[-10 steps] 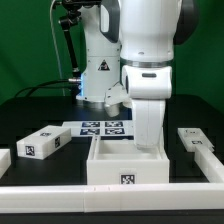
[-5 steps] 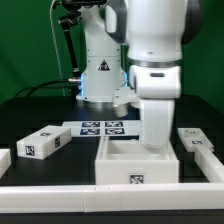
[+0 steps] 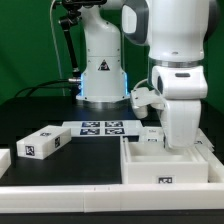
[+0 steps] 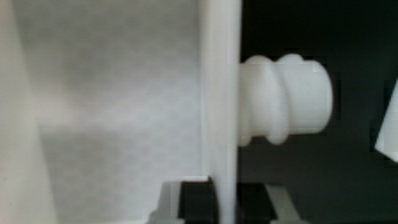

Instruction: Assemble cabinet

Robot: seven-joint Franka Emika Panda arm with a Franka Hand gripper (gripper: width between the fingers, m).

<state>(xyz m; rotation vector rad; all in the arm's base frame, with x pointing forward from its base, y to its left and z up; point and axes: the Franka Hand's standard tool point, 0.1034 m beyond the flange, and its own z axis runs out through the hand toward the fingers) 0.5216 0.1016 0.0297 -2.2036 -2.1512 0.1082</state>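
The cabinet's white open-box shell [image 3: 165, 168] lies on the black table at the exterior view's right, with a square tag on its front face. My gripper [image 3: 178, 148] reaches down onto the shell's far wall and is shut on it. In the wrist view the thin white wall [image 4: 221, 100] runs between my two dark fingertips [image 4: 192, 203], with the gripper [image 4: 224, 203] closed around it. A white ribbed round stub [image 4: 288, 92] sticks out beside the wall. A small drawer block [image 3: 40, 143] with tags lies at the exterior view's left.
The marker board [image 3: 103, 128] lies flat in front of the robot base [image 3: 100, 75]. A low white rail [image 3: 80, 195] runs along the table's front. Another white piece [image 3: 3, 158] shows at the far left edge.
The gripper has carried the shell steadily toward the exterior view's right, from the middle of the table. The shell and the gripper now partly hide the part that lay at the right.
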